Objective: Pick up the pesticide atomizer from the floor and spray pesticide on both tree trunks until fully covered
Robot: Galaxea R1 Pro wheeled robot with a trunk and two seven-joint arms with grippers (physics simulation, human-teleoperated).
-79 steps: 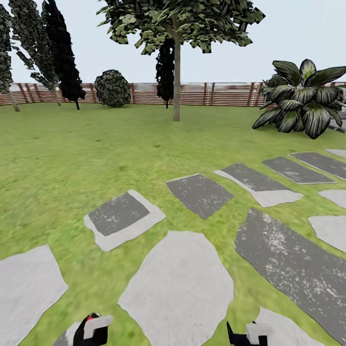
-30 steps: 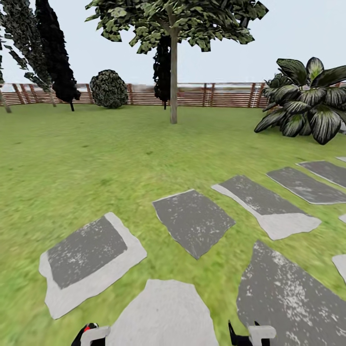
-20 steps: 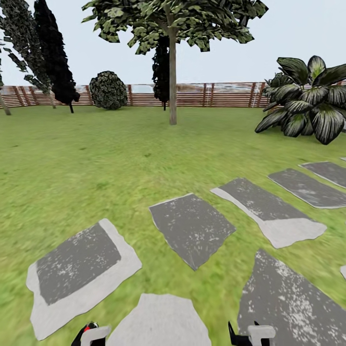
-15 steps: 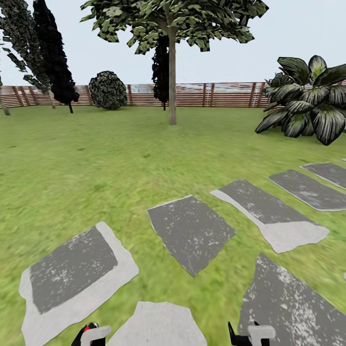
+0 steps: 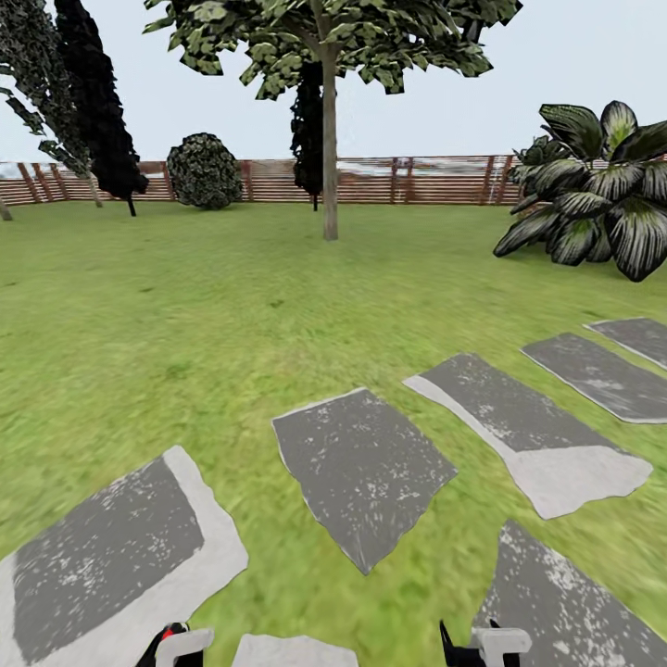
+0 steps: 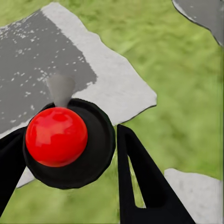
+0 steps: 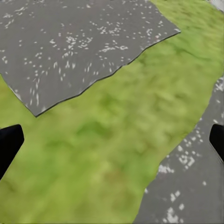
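Across the wide lawn [image 5: 167,306], ringed by the brown slat fence [image 5: 417,181], stood one tall tree [image 5: 324,37] straight ahead, its bare trunk [image 5: 330,157] rising from the grass in front of the fence. Left of it, two near-black conifers [image 5: 93,93] and a round shrub [image 5: 204,169]; far right, a broad-leaved palm-like plant [image 5: 593,190]. Nearer, strewn over the grass, lay grey and pale stepping stones [image 5: 361,472], well short of the trunk.

Low at the head view's bottom edge showed the left gripper [image 5: 176,647] and the right gripper [image 5: 482,647].

Clamped between the left gripper's black fingers [image 6: 140,182] sat the pesticide atomizer [image 6: 70,142], seen end-on from the wrist camera: a round black body with a glossy red ball on top and a short grey nozzle, one finger pressed against each side, above a pale-edged slab.

Spread wide apart and holding nothing were the right gripper's fingertips [image 7: 9,142], over grass between two dark slabs.
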